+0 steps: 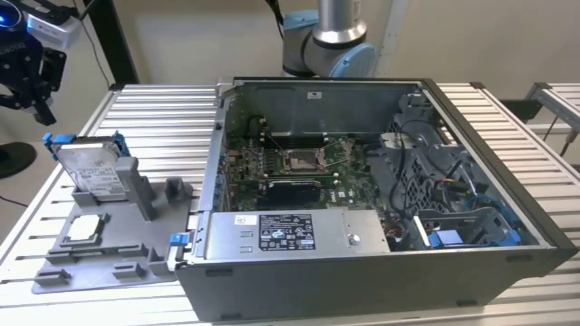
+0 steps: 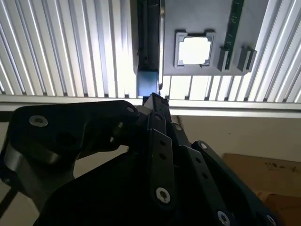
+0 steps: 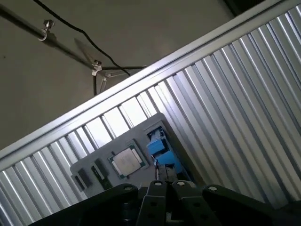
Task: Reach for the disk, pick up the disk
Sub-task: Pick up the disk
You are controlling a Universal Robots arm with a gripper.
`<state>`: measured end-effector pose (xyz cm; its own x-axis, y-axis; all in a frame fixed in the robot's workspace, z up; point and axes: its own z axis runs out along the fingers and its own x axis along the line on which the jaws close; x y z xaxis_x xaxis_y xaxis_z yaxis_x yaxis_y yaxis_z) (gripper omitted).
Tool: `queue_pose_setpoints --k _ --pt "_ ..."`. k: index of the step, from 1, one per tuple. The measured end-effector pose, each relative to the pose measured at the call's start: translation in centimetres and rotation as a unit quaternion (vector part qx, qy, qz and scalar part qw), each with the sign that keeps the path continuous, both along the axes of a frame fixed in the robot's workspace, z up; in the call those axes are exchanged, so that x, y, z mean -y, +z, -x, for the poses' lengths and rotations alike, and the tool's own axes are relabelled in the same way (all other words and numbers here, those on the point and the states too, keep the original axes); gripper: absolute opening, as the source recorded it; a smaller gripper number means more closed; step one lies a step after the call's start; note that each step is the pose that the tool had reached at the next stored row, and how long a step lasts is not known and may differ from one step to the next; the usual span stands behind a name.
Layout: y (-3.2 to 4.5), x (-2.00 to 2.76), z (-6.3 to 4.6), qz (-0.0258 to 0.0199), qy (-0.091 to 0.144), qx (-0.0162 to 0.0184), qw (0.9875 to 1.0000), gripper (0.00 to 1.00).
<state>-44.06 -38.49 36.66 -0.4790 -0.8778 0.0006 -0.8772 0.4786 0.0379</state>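
While the gripper point(image 1: 27, 109) hangs above the stand point(image 1: 95, 270), off toward the exterior view's left, its fingers point(image 1: 43, 114) are closed and hold nothing. The disk point(image 1: 91, 166) stands on edge between the stand's posts, its label facing out. It sits below the fingers and well apart from them. In the second wrist view the disk point(image 2: 148, 47) appears edge-on beyond the gripper's tip, and a chip point(image 2: 194, 49) lies flat on the stand beside it.

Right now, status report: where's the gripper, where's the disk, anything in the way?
Gripper hovering above, apart from disk. Disk leaning upright in grey stand, not gripped. Nothing between them.
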Motion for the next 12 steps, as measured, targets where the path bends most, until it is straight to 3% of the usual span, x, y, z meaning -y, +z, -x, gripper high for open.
queue_pose_setpoints --k 6,12 --pt "0.0 0.0 0.0 0.0 0.046 0.0 0.999 0.0" --pt "0.0 0.0 0.0 0.0 0.089 0.0 0.996 0.0"
